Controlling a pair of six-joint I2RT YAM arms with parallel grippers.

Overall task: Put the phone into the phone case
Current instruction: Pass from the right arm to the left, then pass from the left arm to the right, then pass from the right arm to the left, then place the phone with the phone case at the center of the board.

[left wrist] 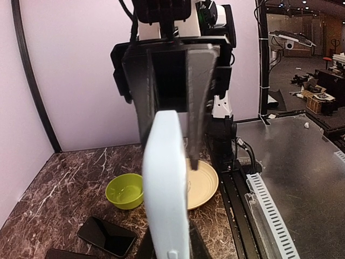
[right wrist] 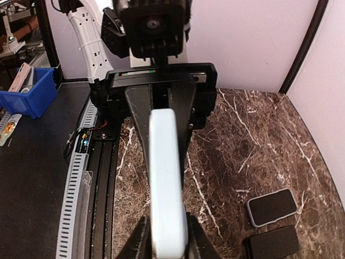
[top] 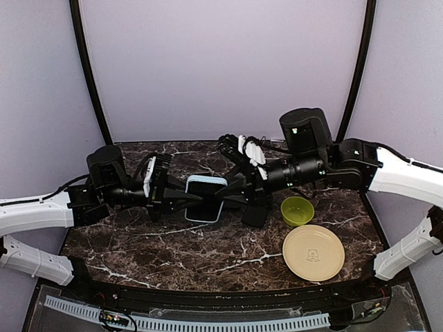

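A cream plate (top: 313, 252) and a green bowl (top: 297, 210) sit nearest on the marble table (top: 138, 242). Beyond them the light-blue phone case (top: 205, 198) is held off the tabletop, with the left gripper (top: 181, 200) pinching its left edge and the right gripper (top: 232, 197) its right. A black phone (left wrist: 107, 236) lies flat on the marble nearby.

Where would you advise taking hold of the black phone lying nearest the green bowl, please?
Probably across its two long edges, coming straight down from above. The black phone lies flat on the table, so only its thin sides offer opposing faces, and the narrow width suits the jaws best.
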